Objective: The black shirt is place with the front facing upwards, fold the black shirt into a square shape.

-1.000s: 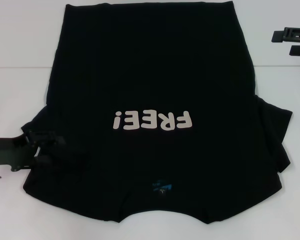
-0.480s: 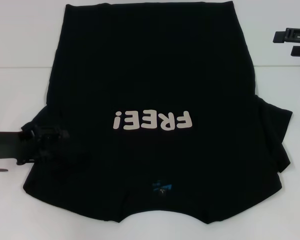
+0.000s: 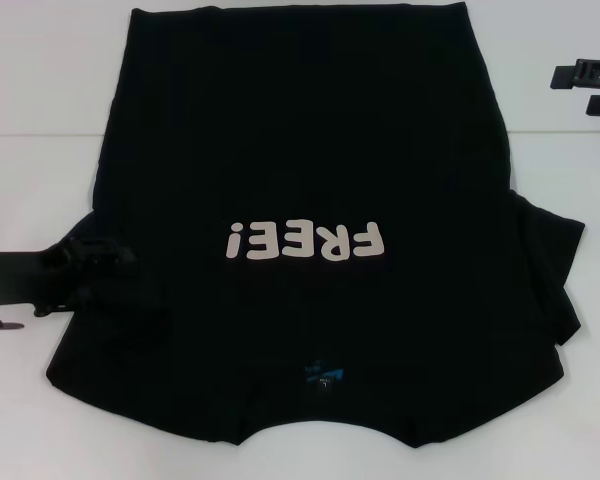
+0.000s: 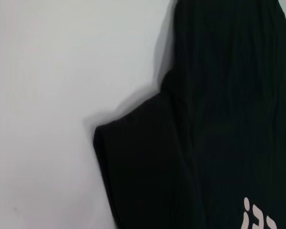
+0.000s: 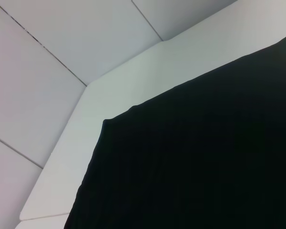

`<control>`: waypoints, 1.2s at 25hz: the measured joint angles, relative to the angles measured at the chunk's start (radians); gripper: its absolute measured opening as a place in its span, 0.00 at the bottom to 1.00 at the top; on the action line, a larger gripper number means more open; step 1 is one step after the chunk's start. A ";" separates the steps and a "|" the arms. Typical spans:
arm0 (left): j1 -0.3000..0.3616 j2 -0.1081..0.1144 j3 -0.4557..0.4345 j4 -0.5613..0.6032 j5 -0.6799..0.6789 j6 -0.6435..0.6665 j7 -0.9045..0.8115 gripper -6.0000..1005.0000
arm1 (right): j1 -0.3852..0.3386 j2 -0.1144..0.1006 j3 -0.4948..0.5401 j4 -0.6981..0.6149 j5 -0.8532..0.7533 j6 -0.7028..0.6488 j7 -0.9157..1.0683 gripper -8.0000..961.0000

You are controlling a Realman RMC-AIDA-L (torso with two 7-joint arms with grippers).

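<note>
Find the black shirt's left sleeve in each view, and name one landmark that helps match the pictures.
Head view: left sleeve at the shirt's left edge, under the left claw.
Left wrist view: folded flap jutting onto the white table.
Right wrist view: not in it; only the hem corner.
Shared landmark: pale "FREE!" lettering, its end showing in the left wrist view.

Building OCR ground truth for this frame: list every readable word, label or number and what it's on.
"FREE!" in pale beige block letters on the chest of the large black cloth T-shirt, upside down in the head view.
Small blue neck label inside the collar: print too small to read.
Left wrist view: only a fragment of the lettering shows, not readable alone.
Nothing else carries text.
</note>
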 joint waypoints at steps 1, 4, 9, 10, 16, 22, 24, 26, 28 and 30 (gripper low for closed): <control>0.002 -0.001 -0.001 0.000 -0.001 0.000 0.000 0.70 | 0.000 0.000 0.000 0.000 0.000 0.000 0.000 0.95; 0.010 -0.001 -0.005 0.002 -0.008 0.012 0.000 0.70 | -0.003 0.000 0.000 0.000 0.001 0.000 0.001 0.95; 0.029 -0.002 -0.031 0.010 -0.023 0.038 0.000 0.70 | -0.005 -0.002 0.000 0.000 0.002 0.000 0.001 0.95; 0.032 -0.002 -0.038 0.010 -0.024 0.038 0.001 0.70 | -0.005 -0.002 0.000 0.000 0.002 0.000 0.001 0.95; 0.035 -0.002 -0.053 0.002 -0.026 0.027 0.001 0.69 | -0.007 -0.002 0.001 -0.001 0.003 0.003 0.003 0.95; 0.028 -0.028 -0.053 0.013 -0.084 0.047 0.057 0.68 | -0.006 -0.002 0.002 -0.002 0.003 0.011 0.001 0.95; 0.032 -0.032 -0.053 0.018 -0.139 0.054 0.101 0.67 | -0.006 -0.002 0.002 -0.002 0.003 0.012 0.001 0.95; 0.036 -0.034 -0.053 0.019 -0.165 0.077 0.136 0.67 | -0.007 -0.002 0.002 -0.002 0.003 0.011 0.002 0.95; 0.042 -0.035 -0.051 0.015 -0.168 0.098 0.150 0.66 | -0.009 -0.003 0.002 -0.002 0.003 0.011 0.003 0.95; 0.051 -0.033 -0.046 0.004 -0.163 0.107 0.145 0.66 | -0.010 -0.003 0.002 -0.002 0.003 0.011 0.004 0.95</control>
